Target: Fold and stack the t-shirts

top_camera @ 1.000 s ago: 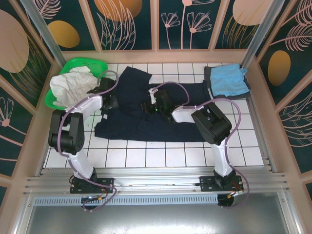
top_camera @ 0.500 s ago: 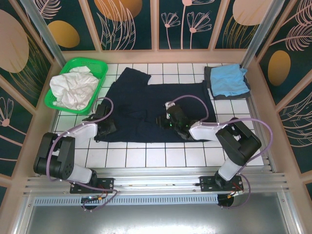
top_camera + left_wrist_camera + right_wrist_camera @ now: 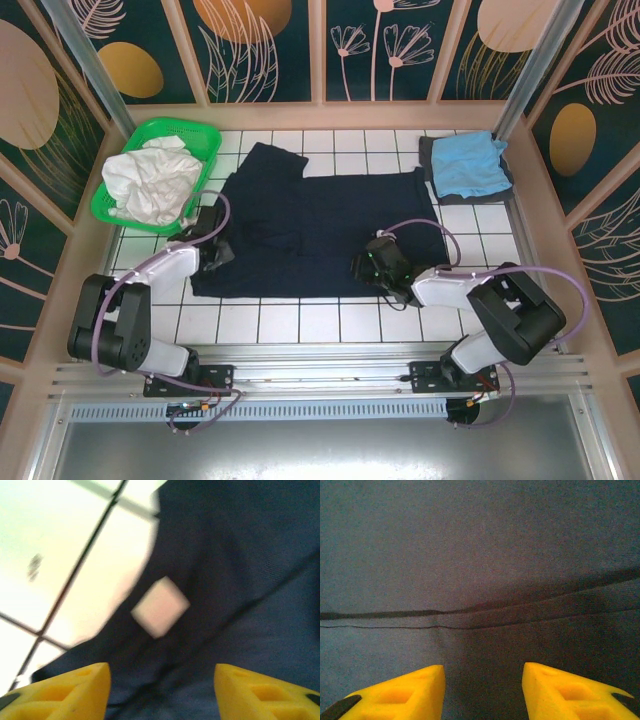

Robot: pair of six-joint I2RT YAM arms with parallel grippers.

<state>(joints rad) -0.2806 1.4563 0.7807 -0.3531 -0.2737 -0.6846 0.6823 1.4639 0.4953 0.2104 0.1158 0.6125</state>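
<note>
So the big shirt (image 3: 320, 225) lies spread out in the middle of my table (image 3: 300, 320). The basket (image 3: 205, 140) sits in the far left corner with a heap of cloth (image 3: 150, 185) in it. In the far right corner a small shirt (image 3: 470, 165) lies on top of a second shirt (image 3: 428, 162). My left pincer (image 3: 214, 250) is at the big shirt's left edge, and my right pincer (image 3: 364, 266) is over its near edge, right of centre.
</note>
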